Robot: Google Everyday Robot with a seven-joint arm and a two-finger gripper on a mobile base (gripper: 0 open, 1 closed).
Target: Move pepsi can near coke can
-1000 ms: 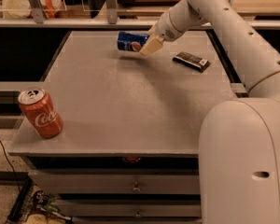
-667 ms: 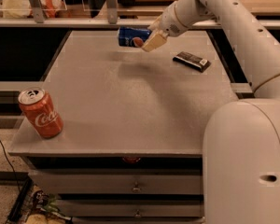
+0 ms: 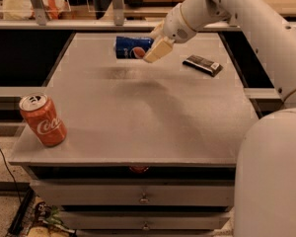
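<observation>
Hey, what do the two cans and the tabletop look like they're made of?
Tabletop: matte grey, perhaps laminate; hard to tell. Pepsi can, held sideways by the gripper above its far end: likely thin aluminium, judging by the glossy blue print. Coke can: likely the same, with glossy red print and a bare silver top.

You see the blue pepsi can (image 3: 129, 47) lying sideways, clasped in the gripper (image 3: 149, 49) above the table's (image 3: 158, 127) far side. The red coke can (image 3: 42, 120) stands well apart, nearer you and to its left.
</observation>
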